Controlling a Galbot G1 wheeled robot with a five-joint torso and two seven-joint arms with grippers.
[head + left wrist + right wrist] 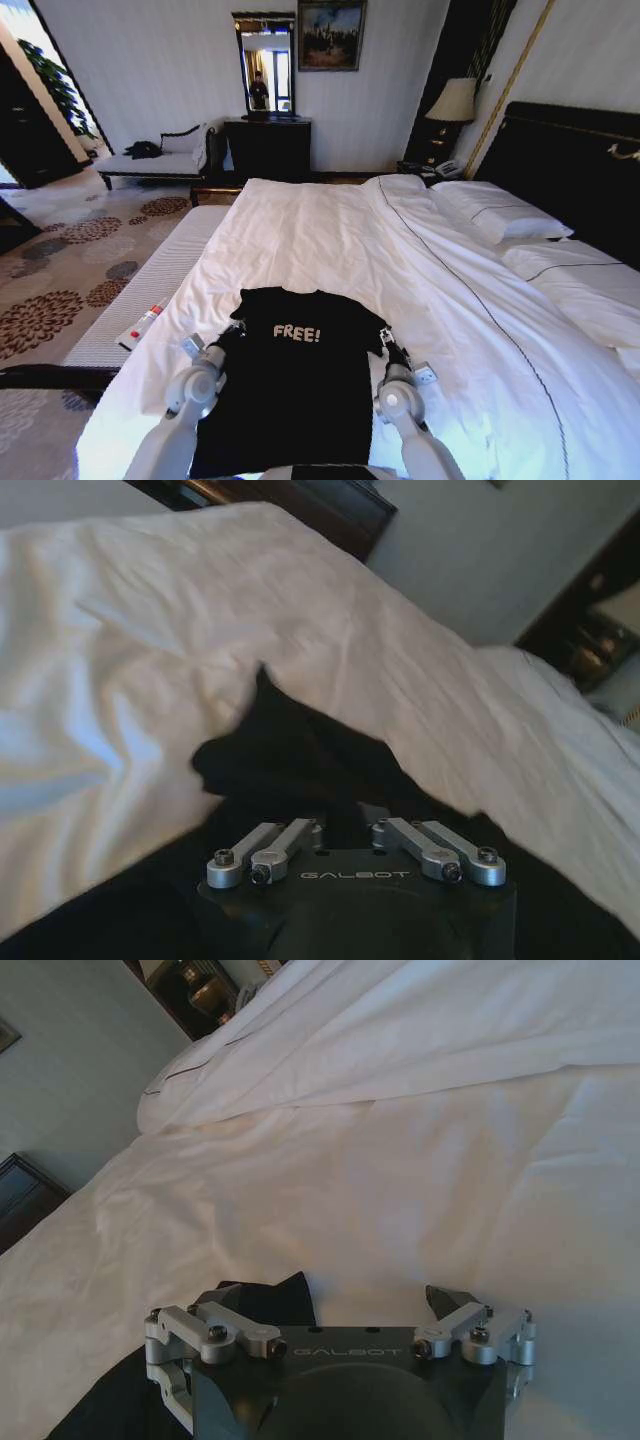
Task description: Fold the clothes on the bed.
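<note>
The black T-shirt (295,390) with white "FREE!" lettering lies flat on the white duvet of the bed (330,240), near its foot, collar toward the dresser. My left gripper (230,332) is at the shirt's left sleeve; in the left wrist view the left gripper (345,815) has its linkages drawn together, shut on bunched black cloth (270,755). Beside the right sleeve, my right gripper (388,340) stands open. The right wrist view shows the right gripper (335,1295) with spread fingers (445,1300) just above the duvet, a shirt corner (285,1295) by one finger.
White pillows (500,215) and a dark headboard (570,170) lie to the right. A pale bench (150,290) with a small white object (140,325) runs along the bed's left edge. A chaise (160,160), dresser (268,145) and lamp (452,100) stand beyond.
</note>
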